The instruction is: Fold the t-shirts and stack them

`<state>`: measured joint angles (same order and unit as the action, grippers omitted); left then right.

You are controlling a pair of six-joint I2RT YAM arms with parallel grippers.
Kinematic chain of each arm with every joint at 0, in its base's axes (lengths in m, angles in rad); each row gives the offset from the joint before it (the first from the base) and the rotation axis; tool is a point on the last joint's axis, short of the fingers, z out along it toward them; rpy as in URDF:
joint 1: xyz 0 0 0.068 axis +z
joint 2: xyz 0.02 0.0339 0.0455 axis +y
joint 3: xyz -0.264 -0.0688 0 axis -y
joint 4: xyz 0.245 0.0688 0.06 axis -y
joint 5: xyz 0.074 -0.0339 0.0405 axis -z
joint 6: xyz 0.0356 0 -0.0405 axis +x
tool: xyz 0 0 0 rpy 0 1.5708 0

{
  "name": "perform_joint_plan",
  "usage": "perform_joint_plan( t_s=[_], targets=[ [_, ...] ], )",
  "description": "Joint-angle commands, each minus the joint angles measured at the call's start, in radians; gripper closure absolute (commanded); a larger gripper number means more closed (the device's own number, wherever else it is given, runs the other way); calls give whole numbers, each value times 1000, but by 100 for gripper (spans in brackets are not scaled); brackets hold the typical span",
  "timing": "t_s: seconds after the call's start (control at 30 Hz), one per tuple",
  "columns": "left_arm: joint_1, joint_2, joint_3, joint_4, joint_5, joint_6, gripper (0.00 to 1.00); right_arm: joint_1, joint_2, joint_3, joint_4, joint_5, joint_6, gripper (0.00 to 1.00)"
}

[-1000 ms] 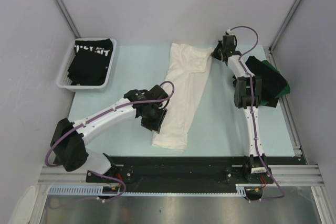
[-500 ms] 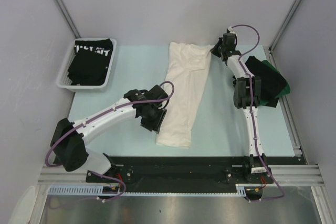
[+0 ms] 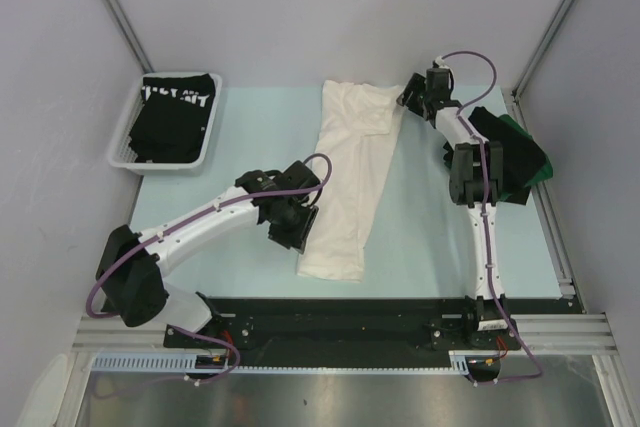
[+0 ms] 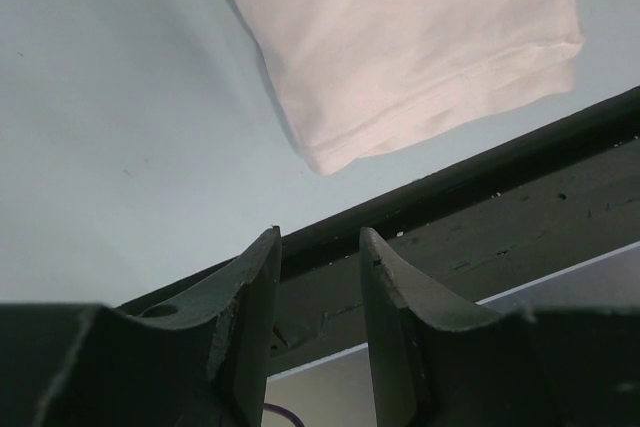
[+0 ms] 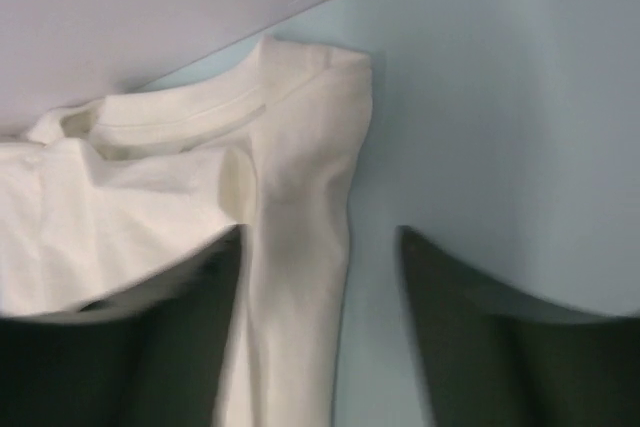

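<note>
White t-shirt [image 3: 355, 162] lies partly hidden under the left arm [image 3: 205, 215]; left and right jaws both stand apart, gripping nothing.

Your left gripper [image 4: 318, 244] stands with jaws parted, nothing between them. The white t-shirt [image 4: 420, 47] lies on the table [image 4: 110, 117], one corner near the black rail [image 4: 520, 197].

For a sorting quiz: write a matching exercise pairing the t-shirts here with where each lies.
Things:
1. white t-shirt
2. black lettered t-shirt
3. dark green t-shirt

Places:
A. in the white basket, far left
B. at the table's right edge, with a plain black t-shirt
C. mid-table, folded into a long strip

Pairs: 1-C; 2-A; 3-B
</note>
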<state>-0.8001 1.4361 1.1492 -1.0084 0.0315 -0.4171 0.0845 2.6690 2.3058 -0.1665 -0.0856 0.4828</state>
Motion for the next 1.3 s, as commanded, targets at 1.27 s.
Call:
perform_joint_plan(
  t_s=[1.27],
  targets=[
    [170, -37, -425, 478, 220, -120, 49, 357, -1140, -891, -482, 314, -141, 0]
  ],
)
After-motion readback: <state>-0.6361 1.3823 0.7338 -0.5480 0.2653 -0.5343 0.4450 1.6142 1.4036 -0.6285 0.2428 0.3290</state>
